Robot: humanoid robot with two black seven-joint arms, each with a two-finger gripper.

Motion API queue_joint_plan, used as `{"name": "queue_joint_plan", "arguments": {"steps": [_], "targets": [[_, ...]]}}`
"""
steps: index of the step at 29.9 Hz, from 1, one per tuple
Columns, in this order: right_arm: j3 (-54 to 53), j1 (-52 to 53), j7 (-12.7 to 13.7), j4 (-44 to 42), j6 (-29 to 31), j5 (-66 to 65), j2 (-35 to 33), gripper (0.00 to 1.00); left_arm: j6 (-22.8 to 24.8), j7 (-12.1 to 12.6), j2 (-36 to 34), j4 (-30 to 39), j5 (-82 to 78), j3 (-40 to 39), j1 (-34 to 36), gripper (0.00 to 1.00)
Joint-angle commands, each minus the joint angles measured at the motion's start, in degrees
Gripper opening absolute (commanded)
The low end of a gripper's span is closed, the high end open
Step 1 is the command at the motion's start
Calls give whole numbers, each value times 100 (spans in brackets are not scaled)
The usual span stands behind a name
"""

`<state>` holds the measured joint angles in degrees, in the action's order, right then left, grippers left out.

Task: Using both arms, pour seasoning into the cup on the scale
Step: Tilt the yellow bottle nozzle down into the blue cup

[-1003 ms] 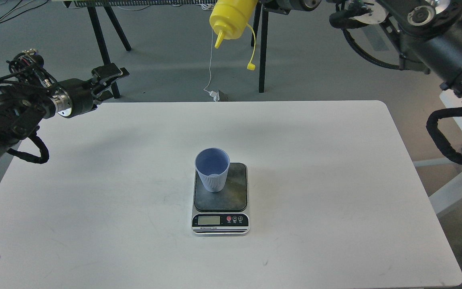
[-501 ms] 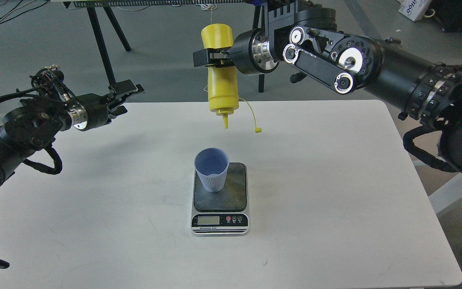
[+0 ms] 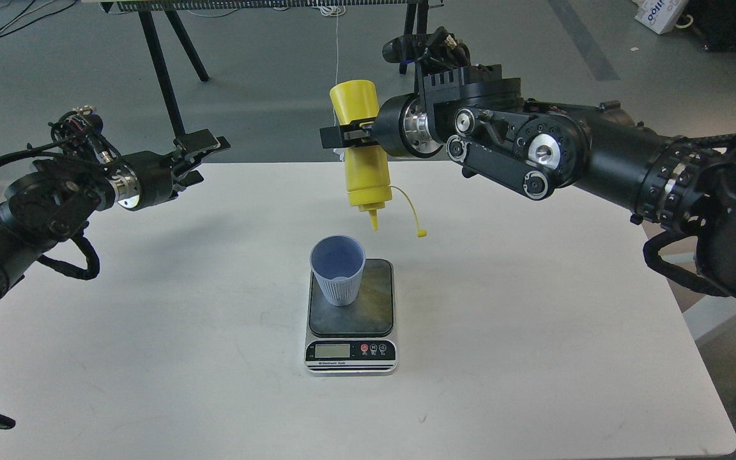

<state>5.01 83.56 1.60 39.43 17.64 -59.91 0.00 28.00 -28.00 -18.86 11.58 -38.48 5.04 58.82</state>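
- the yellow squeeze bottle (image 3: 363,160) hangs upside down, nozzle pointing down, above and just behind-right of the cup (image 3: 338,271); its little tethered cap dangles free to the right of the nozzle.
- the right gripper (image 3: 349,135) is clamped across the bottle's middle, fingers closed on the soft wall.
- the bottle looks like thin, springy plastic: light, easy to dent, probably a bit slick. holding it mid-body seems right, since a squeeze there should push seasoning out.
- the cup stands upright on the back-left part of the scale (image 3: 351,316), which sits on the white tabletop (image 3: 534,358). the cup looks light and tippy, so a bump from the nozzle could knock it over.
- the right arm reaches in slanting downward from the right of the cup, wrist turned so the bottle is nearly vertical.
- the left gripper (image 3: 197,156) sits well to the left of the cup, near the tabletop's far edge, fingers parted and holding nothing.
- the nozzle does not yet seem to be over the cup's mouth.
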Motion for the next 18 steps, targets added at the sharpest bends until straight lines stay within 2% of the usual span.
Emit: {"name": "queue_joint_plan", "arguments": {"steps": [1,13,18], "targets": [[-9,-103,-19,-32,-270,-3,0,2,0,0,-39,2,-19,5,-20,100],[-123,-331,51,-58,-507,146,0,2,0,0,-57,2,-19,5,-20,100],[-176,-332,156,-23,-428,795,0,2,0,0,-66,2,-28,23,-55,100]]}}
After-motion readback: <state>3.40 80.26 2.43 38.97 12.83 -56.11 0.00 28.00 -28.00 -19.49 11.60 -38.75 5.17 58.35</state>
